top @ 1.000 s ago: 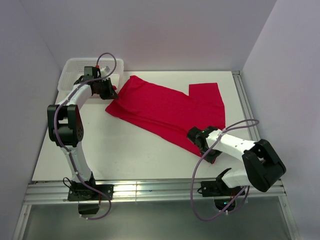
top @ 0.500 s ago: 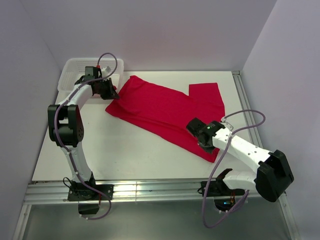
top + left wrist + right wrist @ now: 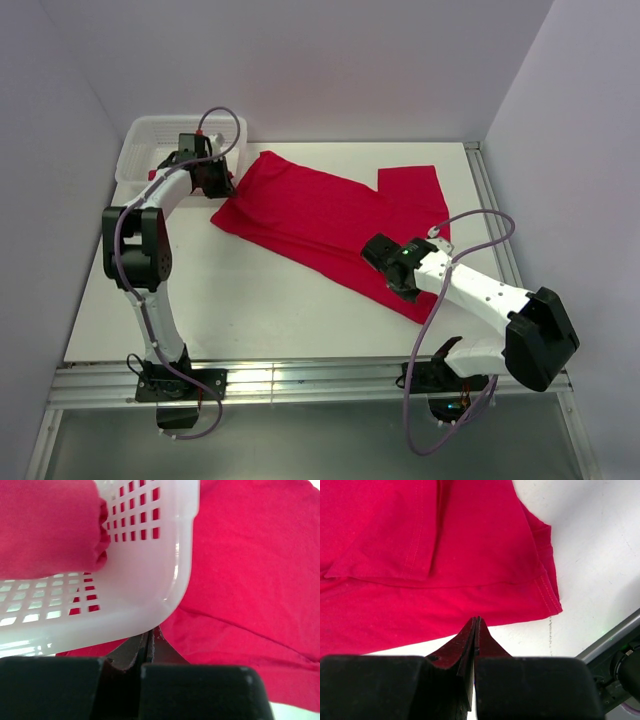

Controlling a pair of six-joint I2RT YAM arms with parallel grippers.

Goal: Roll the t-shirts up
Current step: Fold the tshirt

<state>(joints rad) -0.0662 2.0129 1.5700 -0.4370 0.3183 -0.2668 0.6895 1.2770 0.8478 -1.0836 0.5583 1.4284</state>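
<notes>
one crimson t-shirt roll (image 3: 45, 525) sits in the white lattice basket (image 3: 140, 135) at the worktop's (image 3: 250, 290) far-left corner. the spread t-shirt (image 3: 330, 215) lies flat, slanting from beside the basket toward the near-right corner. the left pincer (image 3: 151, 629) is clenched at its far-left edge; whether it pinches cloth i cannot tell. the right pincer (image 3: 476, 620) is clenched, empty, above the near-right hem. likely step: laying out. next calls for gripping one end to start rolling.
</notes>
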